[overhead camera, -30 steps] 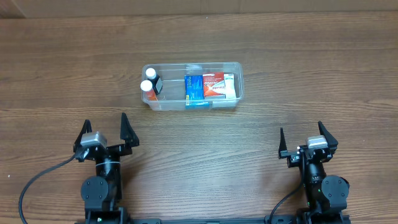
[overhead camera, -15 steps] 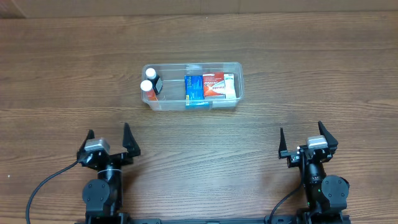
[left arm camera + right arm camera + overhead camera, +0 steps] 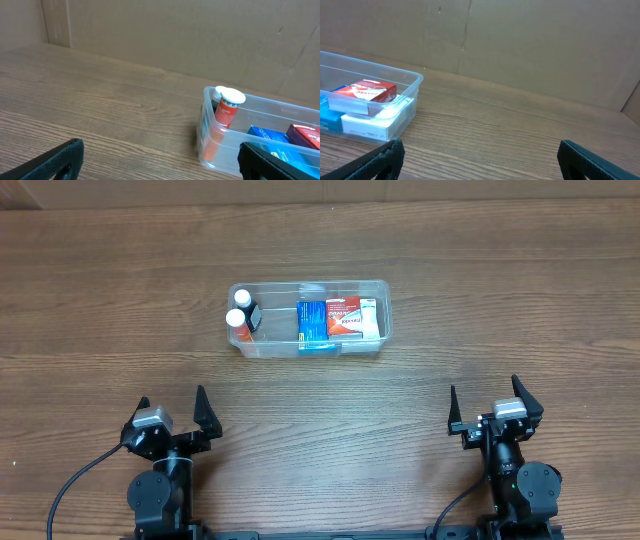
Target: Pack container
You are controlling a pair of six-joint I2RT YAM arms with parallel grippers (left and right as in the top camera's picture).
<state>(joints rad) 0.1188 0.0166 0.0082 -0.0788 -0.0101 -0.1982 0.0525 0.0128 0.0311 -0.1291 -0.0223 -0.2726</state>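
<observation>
The clear plastic container (image 3: pixel 384 320) stands on the wooden table at upper middle. Inside it are two white-capped bottles (image 3: pixel 240 318) at its left end, a blue box (image 3: pixel 313 324), a red box (image 3: pixel 343 318) and a white box (image 3: pixel 370 317). The container also shows in the left wrist view (image 3: pixel 210 150) with an orange bottle (image 3: pixel 226 107), and in the right wrist view (image 3: pixel 412 82) with the red box (image 3: pixel 367 91). My left gripper (image 3: pixel 172 408) is open and empty near the front left. My right gripper (image 3: pixel 486 399) is open and empty near the front right.
A brown cardboard wall (image 3: pixel 175 35) backs the far side of the table. Bare wooden tabletop (image 3: pixel 330 420) lies between the two grippers and the container.
My left gripper has drawn back toward the front edge and turned slightly. The right arm and the container's contents have not moved.
</observation>
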